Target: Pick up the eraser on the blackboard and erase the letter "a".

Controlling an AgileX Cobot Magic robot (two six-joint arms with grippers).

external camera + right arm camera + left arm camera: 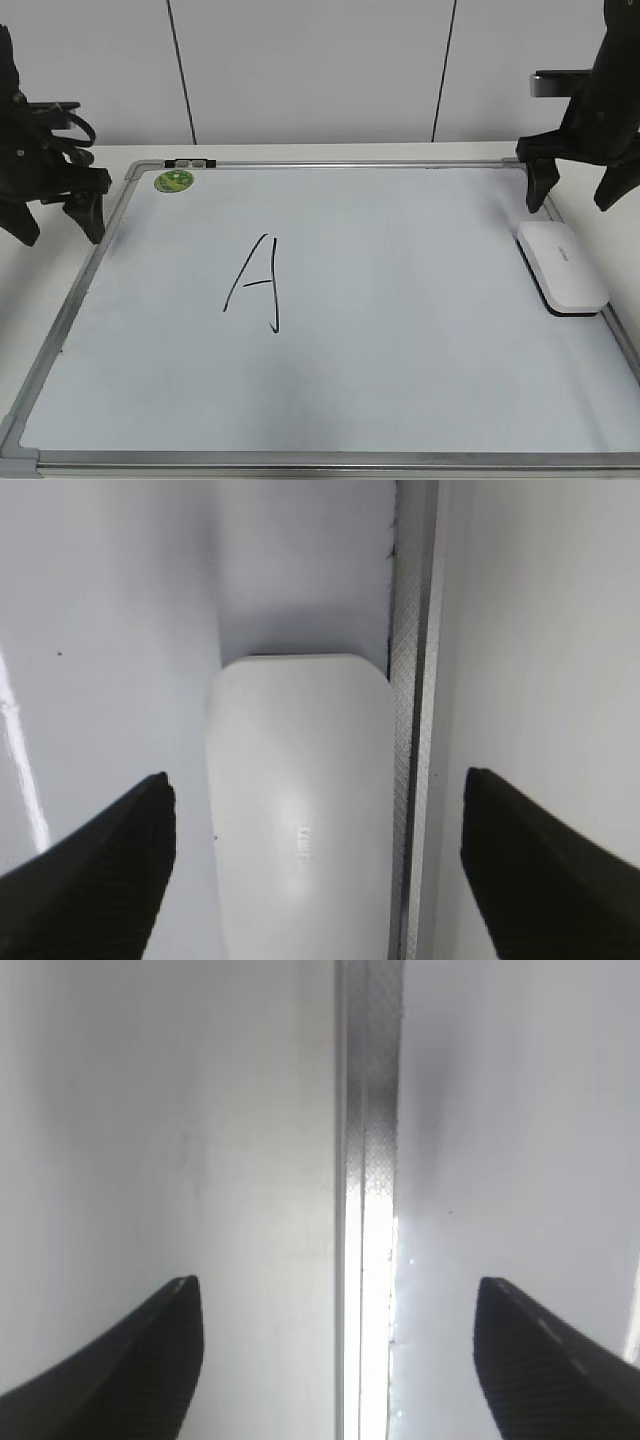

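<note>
The black right gripper (577, 193) is held above the far end of the white glossy rounded eraser (561, 266), fingers spread wide, nothing grasped. The eraser lies on the silver-framed white blackboard (400, 380) against its right frame. The black left gripper (57, 222), also wide, is poised over the left frame.

Blackboard (400, 330) – white surface, silver-grey frame, round green sticker (173, 180) at one corner. Black marker letter (256, 284) on the white. Eraser (561, 265) – glossy white, dark underside, small grey lettering. Both grippers black.
</note>
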